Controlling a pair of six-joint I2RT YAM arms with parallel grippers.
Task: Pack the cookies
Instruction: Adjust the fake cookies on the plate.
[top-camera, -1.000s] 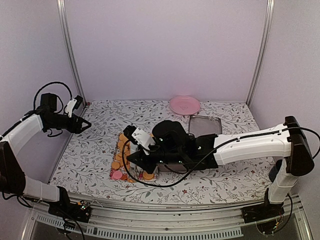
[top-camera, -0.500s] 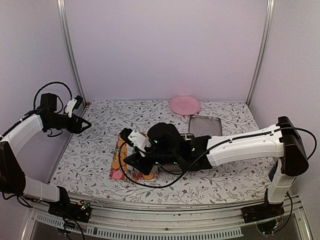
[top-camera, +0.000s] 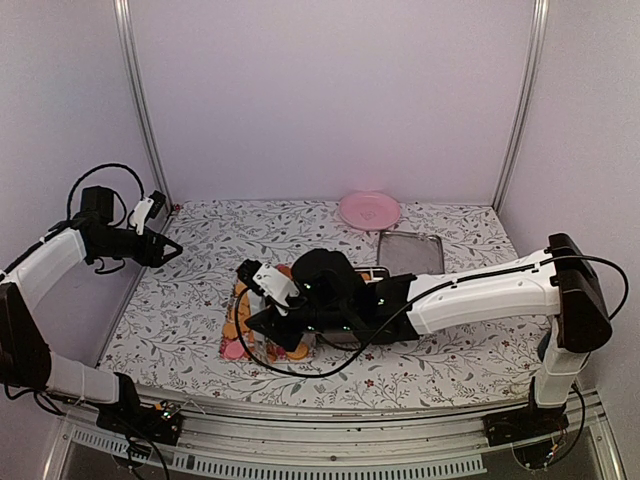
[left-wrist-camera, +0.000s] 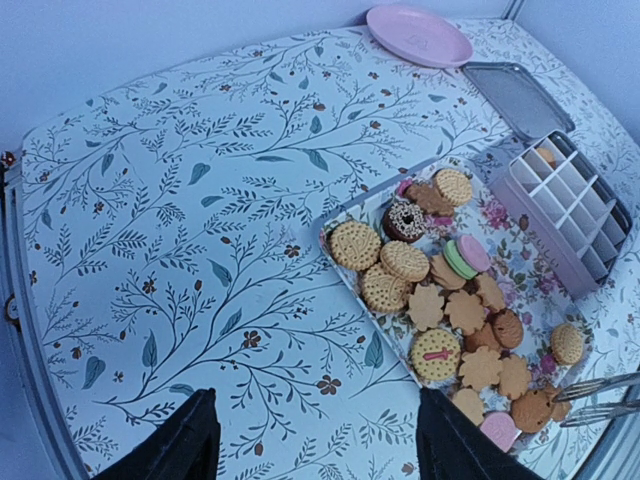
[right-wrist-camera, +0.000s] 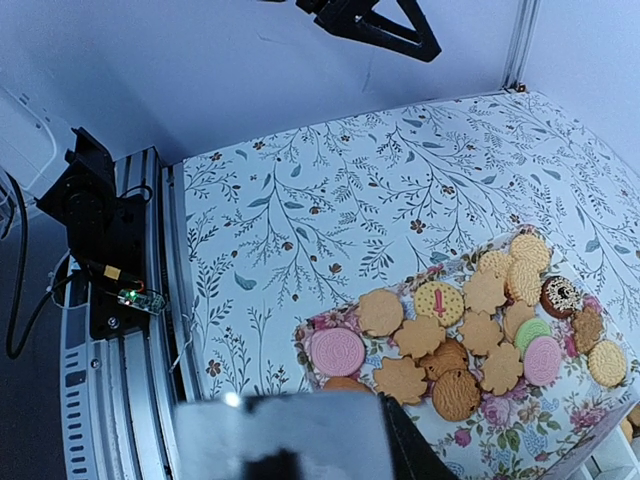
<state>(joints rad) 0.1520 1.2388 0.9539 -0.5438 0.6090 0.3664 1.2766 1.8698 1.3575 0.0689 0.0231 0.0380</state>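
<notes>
The cookies, golden with a few pink, brown and green ones, lie heaped on a floral tray. The top view shows them left of centre, partly under my right arm. My right gripper is raised over the tray. In the right wrist view a blurred grey block beside one dark finger hides the jaws; the cookies lie just beyond. My left gripper stands open and empty, raised at the far left, well away from the tray.
A white box with compartments sits right of the tray, mostly under my right arm in the top view. A grey metal lid lies behind it, a pink plate at the back wall. Frame posts stand at the back corners.
My right arm has slid left, bringing its gripper further over the tray of cookies. The left arm has not moved.
</notes>
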